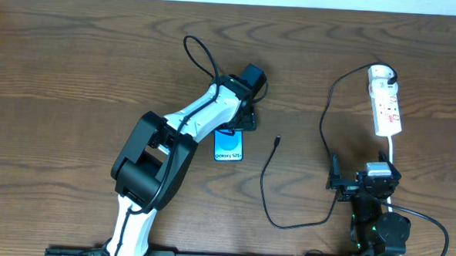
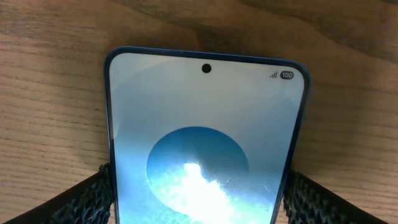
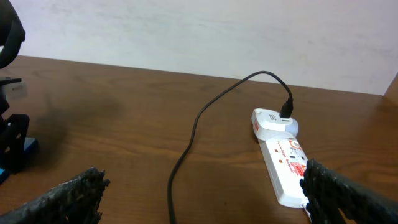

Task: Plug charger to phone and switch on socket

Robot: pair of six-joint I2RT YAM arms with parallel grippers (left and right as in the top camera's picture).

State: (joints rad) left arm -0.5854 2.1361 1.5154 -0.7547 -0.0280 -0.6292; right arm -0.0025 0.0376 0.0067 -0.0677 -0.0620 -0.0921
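The phone lies flat on the wooden table, its blue-and-white screen facing up. My left gripper straddles its lower part, with a dark pad against each long edge, closing on the phone. The charger's black cable loops across the table. Its small connector tip lies loose to the right of the phone. The other end is plugged into a white adapter at the far end of the socket. My right gripper hangs open near the table's front edge, short of the socket.
The charger cable runs on the table below my right gripper. The socket's thick white cord passes my right arm. A black cable loop from my left arm sticks out behind its wrist. A pale wall borders the table's far edge.
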